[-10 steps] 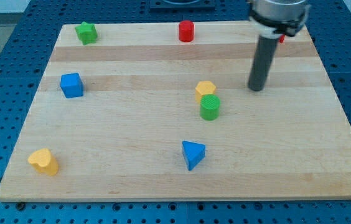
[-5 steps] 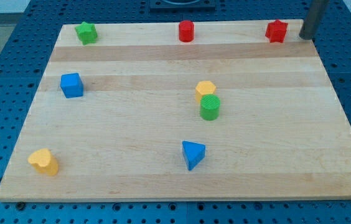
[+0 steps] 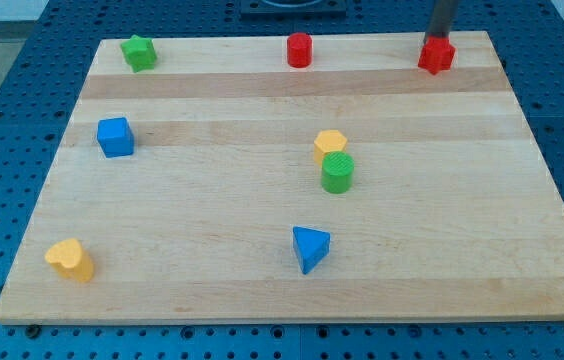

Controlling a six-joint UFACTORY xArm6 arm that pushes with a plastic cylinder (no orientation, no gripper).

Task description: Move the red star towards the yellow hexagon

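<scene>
Near the table's [image 3: 522,250] middle, the yellow hexagon [image 3: 329,145] touches a green cylinder [image 3: 337,173]. Far off, at the top right edge, sits the red star [image 3: 436,55]; it is squat, with no clear long axis. My tip [image 3: 438,39], a plain rod end effector holding nothing, stands just behind the star, likely placed to push it nearer.

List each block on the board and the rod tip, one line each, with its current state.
red star: near the top right corner, my tip against its far side
my tip: just behind the red star
yellow hexagon: mid-board, touching the green cylinder
green cylinder: upright
red cylinder: upright, top edge
green star: top left
blue cube: left side
yellow heart: bottom left
blue triangle: bottom middle
</scene>
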